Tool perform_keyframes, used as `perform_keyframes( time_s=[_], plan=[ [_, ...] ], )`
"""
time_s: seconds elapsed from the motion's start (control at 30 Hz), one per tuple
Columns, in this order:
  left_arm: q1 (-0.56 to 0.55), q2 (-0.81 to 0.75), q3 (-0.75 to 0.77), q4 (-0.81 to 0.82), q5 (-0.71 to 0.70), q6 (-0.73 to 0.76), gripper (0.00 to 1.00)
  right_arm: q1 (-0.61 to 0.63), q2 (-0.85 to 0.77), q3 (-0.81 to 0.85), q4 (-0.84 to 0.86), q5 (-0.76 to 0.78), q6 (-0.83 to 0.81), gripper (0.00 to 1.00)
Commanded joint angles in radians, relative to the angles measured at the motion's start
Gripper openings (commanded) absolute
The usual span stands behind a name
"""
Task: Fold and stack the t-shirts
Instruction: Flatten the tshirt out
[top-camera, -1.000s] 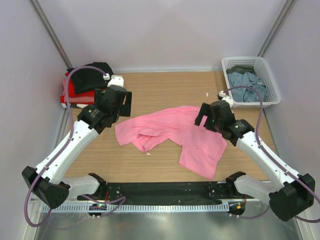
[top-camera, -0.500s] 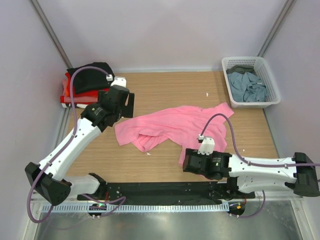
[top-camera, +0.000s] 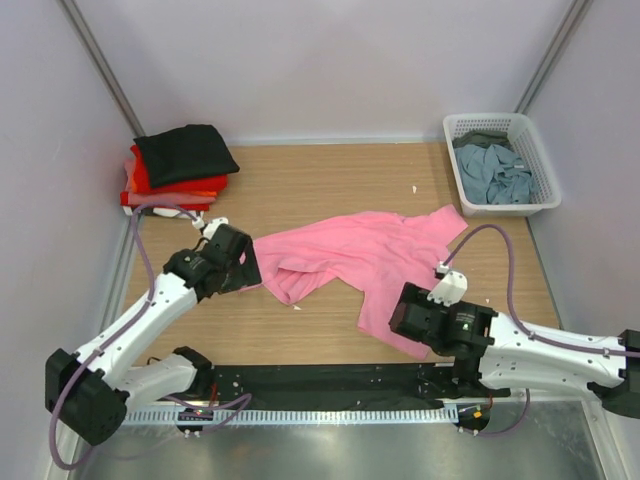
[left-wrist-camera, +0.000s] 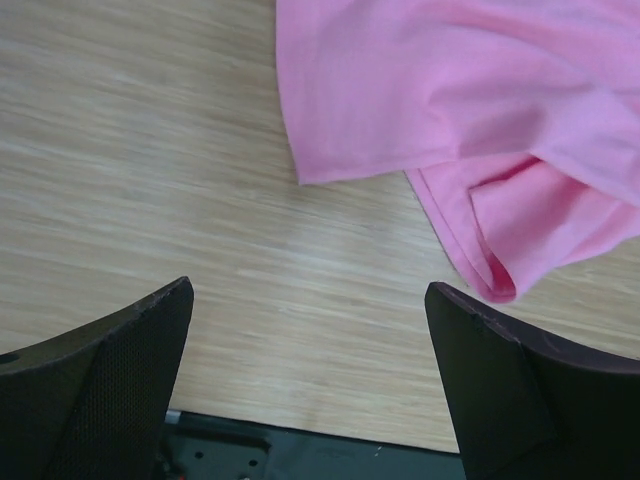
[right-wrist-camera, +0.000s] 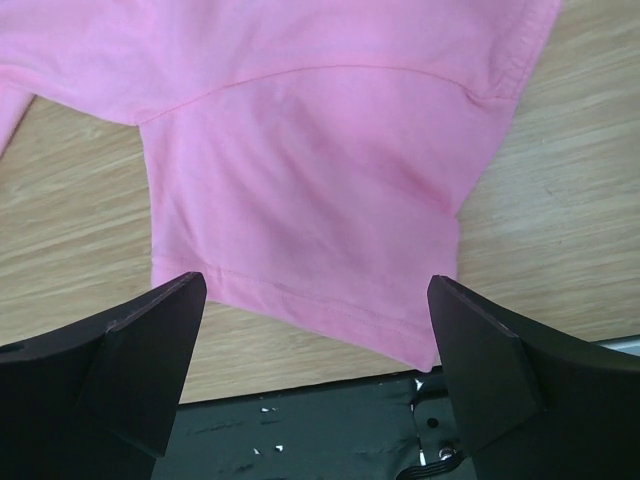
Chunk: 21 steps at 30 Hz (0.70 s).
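Pink t-shirt (top-camera: 350, 250) ahead of left fingers (left-wrist-camera: 110, 370), right fingers (right-wrist-camera: 120, 350) — both spread.

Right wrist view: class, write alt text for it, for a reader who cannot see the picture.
A bright pink t-shirt lies spread on a wooden table, with a hemmed edge nearest the camera. The right pincer is open, its two dark fingers wide apart in the foreground on either side of that edge.

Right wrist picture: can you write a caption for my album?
Open fingers hover above the pink t-shirt's hemmed edge on the wooden table.
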Motion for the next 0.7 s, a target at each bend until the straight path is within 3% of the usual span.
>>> perform_keyframes(
  time_s=[0.0, 0.1, 0.27, 0.67],
  plan=[
    [0.079, 0.047, -0.109, 0.127, 0.154, -0.091, 0.98, -0.006, 0.079, 0.073, 0.094, 0.057, -0.132, 1.00],
    [0.171, 0.084, -0.217, 0.262, 0.275, -0.103, 0.88, -0.032, 0.096, 0.070, 0.187, 0.016, -0.232, 0.99],
    [0.194, 0.093, -0.289, 0.358, 0.225, -0.117, 0.77, -0.191, 0.055, 0.005, 0.350, -0.167, -0.364, 0.98],
    [0.205, 0.048, -0.324, 0.476, 0.102, -0.116, 0.71, -0.244, 0.084, -0.058, 0.418, -0.219, -0.415, 0.96]
  ],
)
